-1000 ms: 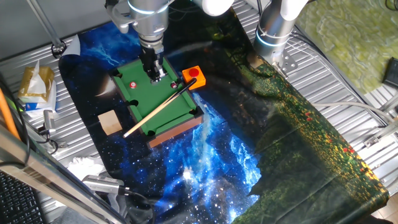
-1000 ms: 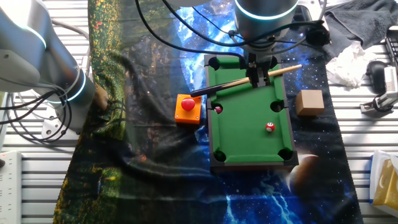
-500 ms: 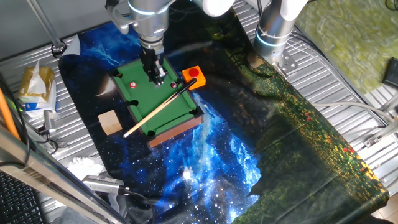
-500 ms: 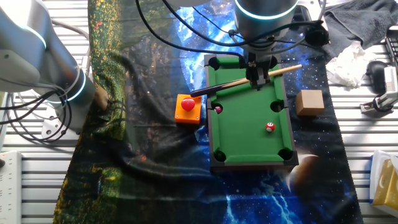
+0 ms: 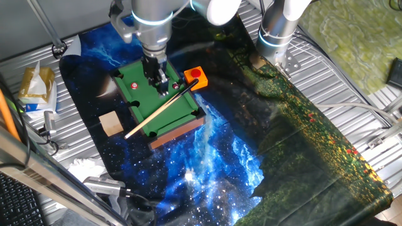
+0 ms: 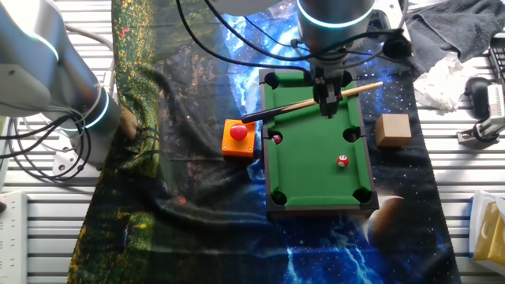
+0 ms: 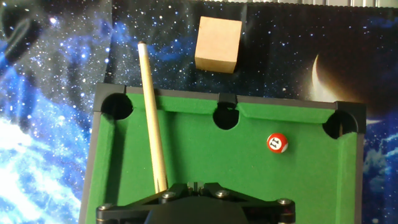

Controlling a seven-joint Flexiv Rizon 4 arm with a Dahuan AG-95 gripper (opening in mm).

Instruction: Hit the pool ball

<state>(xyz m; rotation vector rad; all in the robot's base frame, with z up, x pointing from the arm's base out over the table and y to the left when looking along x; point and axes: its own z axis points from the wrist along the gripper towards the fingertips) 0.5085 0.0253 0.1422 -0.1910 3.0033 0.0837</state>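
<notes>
Hand view showed the end effector low over the green pool table, beside the cue; whether its fingers were apart or together could not be told. The pool ball lay on the felt near a side pocket, with the wooden block beyond the rail.

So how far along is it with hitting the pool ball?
Done: the gripper is near the cue stick, which lies across the green mini pool table. In hand: reaching for the cue. Left: gripping the cue, lining it up and the strike; the pool ball sits untouched on the felt, apart from the cue.
</notes>
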